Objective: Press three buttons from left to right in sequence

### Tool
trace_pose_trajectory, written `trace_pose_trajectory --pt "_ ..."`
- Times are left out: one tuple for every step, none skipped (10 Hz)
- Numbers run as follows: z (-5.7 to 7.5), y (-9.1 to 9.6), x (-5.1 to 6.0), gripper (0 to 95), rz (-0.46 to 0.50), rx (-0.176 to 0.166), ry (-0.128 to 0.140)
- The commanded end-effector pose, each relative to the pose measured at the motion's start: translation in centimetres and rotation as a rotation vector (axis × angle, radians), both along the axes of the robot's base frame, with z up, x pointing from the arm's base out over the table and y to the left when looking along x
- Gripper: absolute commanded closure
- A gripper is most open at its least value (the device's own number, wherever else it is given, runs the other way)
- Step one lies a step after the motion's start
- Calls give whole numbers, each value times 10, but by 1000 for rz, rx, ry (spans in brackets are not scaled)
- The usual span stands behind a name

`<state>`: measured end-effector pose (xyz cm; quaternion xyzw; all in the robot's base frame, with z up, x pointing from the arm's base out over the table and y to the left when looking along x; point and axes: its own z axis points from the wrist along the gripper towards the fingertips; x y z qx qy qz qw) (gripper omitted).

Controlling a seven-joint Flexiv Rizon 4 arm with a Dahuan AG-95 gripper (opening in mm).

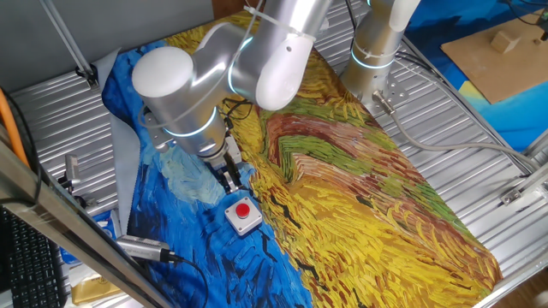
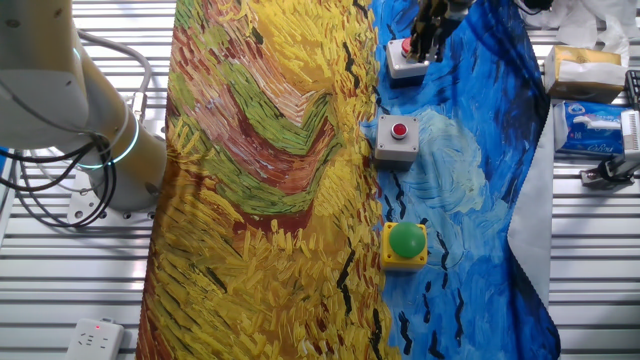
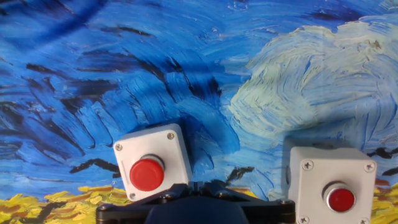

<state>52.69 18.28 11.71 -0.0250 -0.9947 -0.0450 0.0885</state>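
Observation:
Three push-button boxes lie in a row on the blue part of the painted cloth. The other fixed view shows the green button (image 2: pixel 406 240) on its yellow base, the middle red button (image 2: pixel 400 130) and the far red button (image 2: pixel 405 47) on grey bases. My gripper (image 2: pixel 430 42) hangs right at the far red button, close over its box. In one fixed view only that red button (image 1: pixel 243 210) shows, just in front of my gripper (image 1: pixel 231 181); the arm hides the others. The hand view shows two red buttons (image 3: pixel 147 174) (image 3: pixel 341 199), with my shut fingertips (image 3: pixel 198 186) beside the left one.
The painted cloth (image 2: pixel 270 180) covers the table's middle. The robot base (image 2: pixel 95 140) stands beside it. Tissue packs (image 2: pixel 592 128) and a clamp (image 2: pixel 610 170) lie off the cloth's blue side. A metal cylinder (image 1: pixel 141 249) and a cardboard sheet with a wooden block (image 1: pixel 501 47) lie at the edges.

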Motion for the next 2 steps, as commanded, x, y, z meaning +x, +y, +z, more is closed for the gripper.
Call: trace_pose_trajectory --pt "-1 1 1 950 8 6 -2" --pt "-1 1 1 950 9 8 -2"
